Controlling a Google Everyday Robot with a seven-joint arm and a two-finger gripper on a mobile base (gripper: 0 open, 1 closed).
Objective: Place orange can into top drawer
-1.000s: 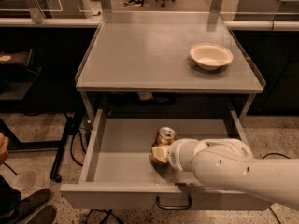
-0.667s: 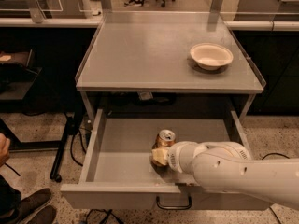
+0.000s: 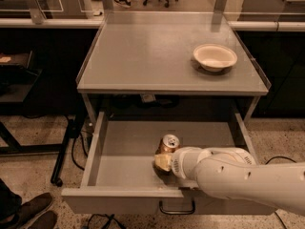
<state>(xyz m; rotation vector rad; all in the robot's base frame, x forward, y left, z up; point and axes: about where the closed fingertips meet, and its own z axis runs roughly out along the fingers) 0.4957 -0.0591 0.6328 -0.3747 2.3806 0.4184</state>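
Camera view: top drawer [image 3: 119, 168] pulled open; orange can [image 3: 168, 144] stood upright inside, near drawer centre. Gripper [image 3: 163, 162] positioned inside drawer, at can's front base; clamped on can. White bowl [image 3: 215, 57] seen on tabletop [image 3: 152, 56] above drawer. Versus earlier frame: can, gripper slightly lower.

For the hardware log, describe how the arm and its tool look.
The arm is a thick, rounded white shell with small dark dots and a ribbed ring at the wrist. No cables show. The tool, in the top drawer by the orange can, ends in a pale tan tip.
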